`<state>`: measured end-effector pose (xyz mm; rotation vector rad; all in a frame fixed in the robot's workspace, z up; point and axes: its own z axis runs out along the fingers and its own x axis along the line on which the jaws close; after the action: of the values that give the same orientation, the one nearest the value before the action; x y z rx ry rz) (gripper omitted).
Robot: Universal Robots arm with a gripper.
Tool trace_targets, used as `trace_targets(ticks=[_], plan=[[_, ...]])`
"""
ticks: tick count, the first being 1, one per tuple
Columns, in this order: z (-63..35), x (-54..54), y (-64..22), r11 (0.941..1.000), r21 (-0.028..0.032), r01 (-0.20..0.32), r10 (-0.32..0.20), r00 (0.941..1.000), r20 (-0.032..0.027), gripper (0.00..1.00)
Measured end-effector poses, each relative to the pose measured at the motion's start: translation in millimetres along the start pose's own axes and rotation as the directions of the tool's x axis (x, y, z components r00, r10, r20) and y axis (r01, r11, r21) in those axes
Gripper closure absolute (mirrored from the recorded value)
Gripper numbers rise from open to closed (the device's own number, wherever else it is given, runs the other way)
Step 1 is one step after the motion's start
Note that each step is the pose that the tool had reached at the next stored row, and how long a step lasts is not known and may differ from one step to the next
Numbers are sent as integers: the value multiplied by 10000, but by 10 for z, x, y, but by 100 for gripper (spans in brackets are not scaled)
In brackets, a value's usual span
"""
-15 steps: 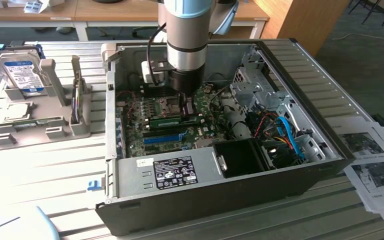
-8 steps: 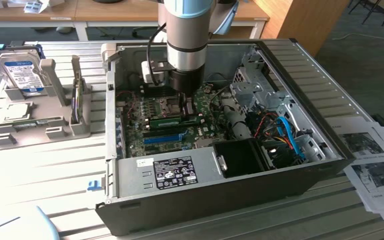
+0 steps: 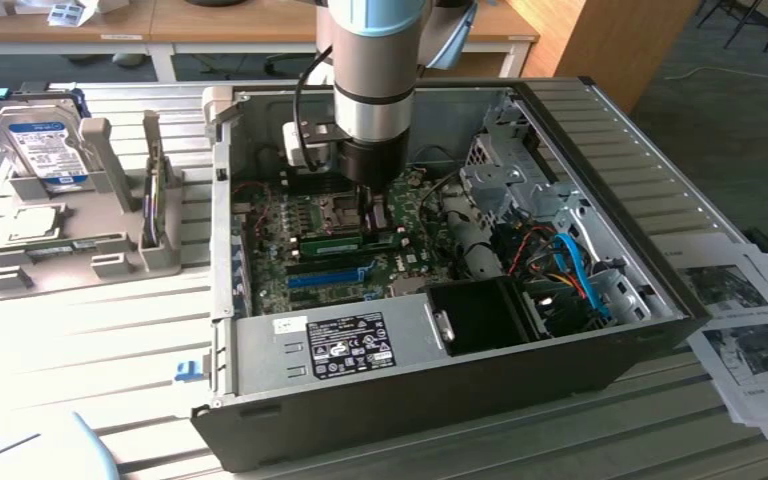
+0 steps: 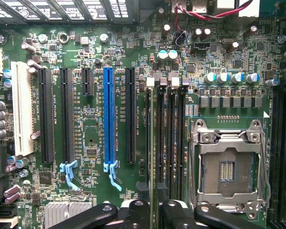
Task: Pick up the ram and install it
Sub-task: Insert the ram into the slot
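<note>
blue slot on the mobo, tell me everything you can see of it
The blue slot is a long, narrow connector, plastic by the look, mounted on the green motherboard inside the open case. It runs parallel to the black slots on either side of it and is about as long as most of them, but much longer than the short one next to it. A pale blue latch sits at one end. Its channel looks empty: no card is seated in it, and nothing touches it.
</note>
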<state>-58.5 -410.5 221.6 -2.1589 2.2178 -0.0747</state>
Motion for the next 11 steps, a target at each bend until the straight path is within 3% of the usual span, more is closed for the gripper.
trace_targets(ticks=[11], plan=[[-23, 0, -1, 10000, -2, -1, 1, 10000, -2, 82]])
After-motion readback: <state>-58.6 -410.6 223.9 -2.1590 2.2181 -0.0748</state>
